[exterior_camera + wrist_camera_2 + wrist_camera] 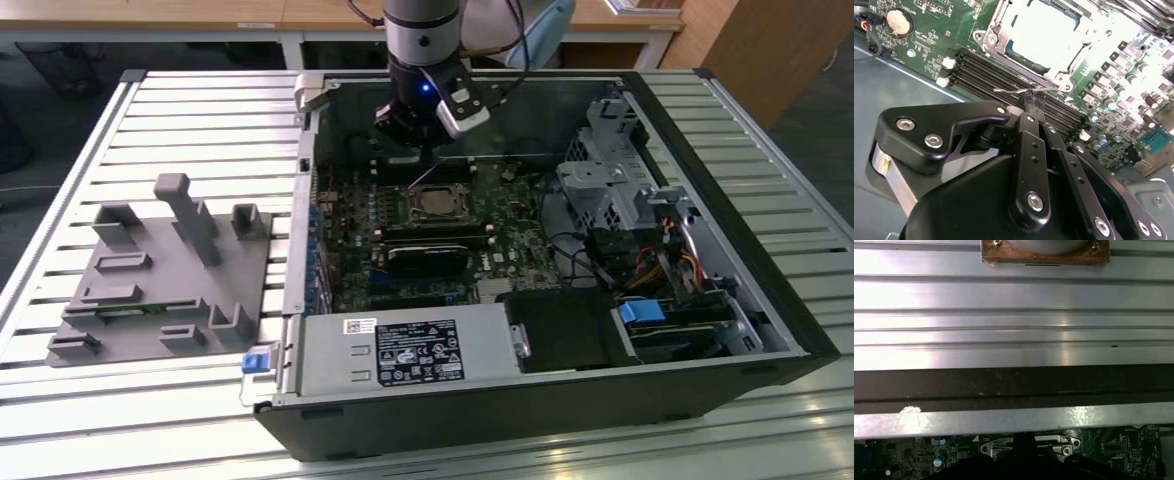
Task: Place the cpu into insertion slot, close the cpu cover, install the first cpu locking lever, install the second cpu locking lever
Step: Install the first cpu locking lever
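The cpu (1046, 35) lies flat in the insertion slot (411, 196) on the green board, its metal top glaring bright. The silver cpu cover (1076, 67) is folded down around it. A thin wire locking lever (1006, 91) slants up from the socket's corner beside the memory slots. My gripper (1029, 102) is shut, its black tip resting against that wire. In the exterior view the gripper (430, 170) hangs just behind the socket, inside the open case. In the first wrist view the gripper (1024, 440) sits in front of the socket frame (999, 446).
Long black memory slots (999, 75) lie right beside the lever. A black graphics card (427, 258), the power supply (400, 350) and a drive cage (614, 190) crowd the case. A grey fixture (160, 270) stands on the slatted table at the exterior view's left.
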`<state>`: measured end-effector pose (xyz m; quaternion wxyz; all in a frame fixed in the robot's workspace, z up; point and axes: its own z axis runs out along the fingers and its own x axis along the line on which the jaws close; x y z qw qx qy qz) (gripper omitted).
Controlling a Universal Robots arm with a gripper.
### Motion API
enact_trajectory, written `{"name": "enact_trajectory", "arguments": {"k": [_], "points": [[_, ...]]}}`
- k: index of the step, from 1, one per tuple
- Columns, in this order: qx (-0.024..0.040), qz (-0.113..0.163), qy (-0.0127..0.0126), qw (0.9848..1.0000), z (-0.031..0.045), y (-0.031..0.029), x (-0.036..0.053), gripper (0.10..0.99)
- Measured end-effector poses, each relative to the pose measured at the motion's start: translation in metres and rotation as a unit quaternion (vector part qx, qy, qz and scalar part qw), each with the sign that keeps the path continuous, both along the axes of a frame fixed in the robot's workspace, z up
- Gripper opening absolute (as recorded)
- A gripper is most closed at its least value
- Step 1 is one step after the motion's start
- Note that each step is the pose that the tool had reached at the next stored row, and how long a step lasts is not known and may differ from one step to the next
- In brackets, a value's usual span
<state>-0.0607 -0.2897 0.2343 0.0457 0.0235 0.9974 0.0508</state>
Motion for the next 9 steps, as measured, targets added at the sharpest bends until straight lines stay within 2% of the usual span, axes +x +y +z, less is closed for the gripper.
{"name": "enact_trajectory", "arguments": {"k": [9], "points": [[0.0,0.0,0.0,1.0,-0.0037,0.0029,0.0076,0.106]]}}
